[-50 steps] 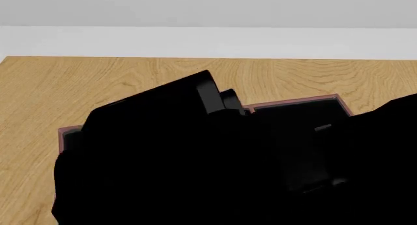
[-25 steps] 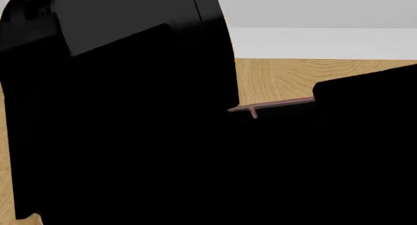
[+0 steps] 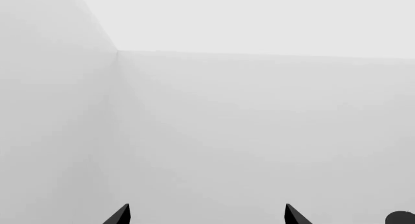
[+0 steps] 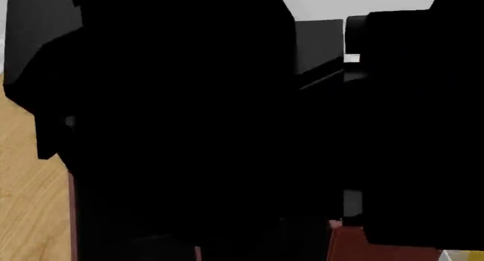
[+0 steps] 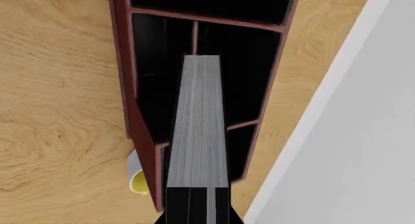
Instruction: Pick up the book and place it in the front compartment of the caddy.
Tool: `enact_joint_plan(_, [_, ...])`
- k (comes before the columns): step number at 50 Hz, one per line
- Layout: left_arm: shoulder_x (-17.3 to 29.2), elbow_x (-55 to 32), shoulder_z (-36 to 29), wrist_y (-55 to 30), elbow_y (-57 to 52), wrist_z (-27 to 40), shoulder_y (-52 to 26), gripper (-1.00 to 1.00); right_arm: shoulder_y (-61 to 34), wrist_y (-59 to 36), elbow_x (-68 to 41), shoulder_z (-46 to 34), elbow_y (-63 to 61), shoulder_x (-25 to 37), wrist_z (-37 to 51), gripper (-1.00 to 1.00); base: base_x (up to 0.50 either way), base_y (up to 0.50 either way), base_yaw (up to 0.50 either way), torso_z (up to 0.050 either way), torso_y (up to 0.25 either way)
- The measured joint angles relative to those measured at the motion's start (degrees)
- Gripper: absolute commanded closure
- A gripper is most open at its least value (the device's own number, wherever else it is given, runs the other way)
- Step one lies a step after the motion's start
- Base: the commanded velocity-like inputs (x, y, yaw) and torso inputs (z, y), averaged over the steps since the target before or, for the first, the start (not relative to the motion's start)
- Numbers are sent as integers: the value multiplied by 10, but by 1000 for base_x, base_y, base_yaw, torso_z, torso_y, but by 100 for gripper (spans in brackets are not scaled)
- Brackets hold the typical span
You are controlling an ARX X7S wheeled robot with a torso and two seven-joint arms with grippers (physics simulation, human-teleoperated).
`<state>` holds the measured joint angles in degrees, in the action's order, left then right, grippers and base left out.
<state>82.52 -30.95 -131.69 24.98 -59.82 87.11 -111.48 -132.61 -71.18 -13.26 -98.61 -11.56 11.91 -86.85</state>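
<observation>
The book (image 5: 199, 127) hangs from my right end effector (image 5: 196, 204), gripped at one end, its pale grey-white page edge facing my wrist camera and its black covers showing only as thin lines along the sides. It runs lengthwise above the caddy (image 5: 122, 63), a dark red-brown box with black-lined cells resting on the wooden worktop (image 5: 58, 88). The book's far end lies over a thin divider between two cells. I cannot tell whether it touches the caddy.
</observation>
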Motion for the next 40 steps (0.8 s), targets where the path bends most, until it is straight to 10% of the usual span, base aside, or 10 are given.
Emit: enact_joint_plan(40, [-2,2,-17,5,6,5,-11,-100,101,119,38,-61,216,-62,64,100,0,0,0,0,1])
